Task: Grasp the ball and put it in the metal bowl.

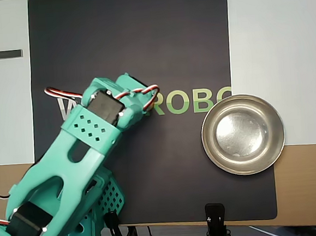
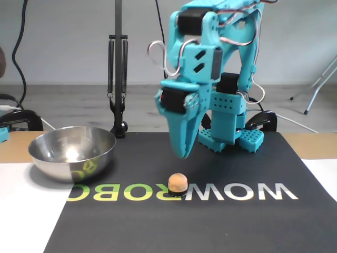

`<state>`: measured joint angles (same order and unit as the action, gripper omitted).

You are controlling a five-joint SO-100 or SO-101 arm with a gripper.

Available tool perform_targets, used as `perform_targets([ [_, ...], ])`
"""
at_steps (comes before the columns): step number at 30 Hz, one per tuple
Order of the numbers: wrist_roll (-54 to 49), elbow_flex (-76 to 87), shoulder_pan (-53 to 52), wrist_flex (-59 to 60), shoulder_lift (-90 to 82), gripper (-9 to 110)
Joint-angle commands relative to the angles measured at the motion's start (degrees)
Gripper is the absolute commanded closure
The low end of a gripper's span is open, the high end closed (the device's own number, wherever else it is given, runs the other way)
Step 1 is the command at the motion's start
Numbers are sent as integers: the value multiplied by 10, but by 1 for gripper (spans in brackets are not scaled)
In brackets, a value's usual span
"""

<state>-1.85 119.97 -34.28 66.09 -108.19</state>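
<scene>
Printed lettering, one item: large capitals on the black mat [image 2: 221,221].

Fixed view: the word [image 2: 181,192] appeared upside down, reading "WOWROBO" once turned upright, with the part nearest the arm's side in white and the "ROBO" part in green. The ball [image 2: 178,182] sat on the lettering where white met green.

Overhead view: only a pale "W" at the arm's left and green "ROBO" [image 1: 192,100] were legible; the arm [image 1: 84,156] covered the rest.

No other text, label or number could be read.
</scene>
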Motion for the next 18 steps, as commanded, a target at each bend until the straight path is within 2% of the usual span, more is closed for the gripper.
perform_targets([
  [1, 1, -3, -6, -4, 6, 102],
  [18, 1, -3, -16, -5, 11, 102],
])
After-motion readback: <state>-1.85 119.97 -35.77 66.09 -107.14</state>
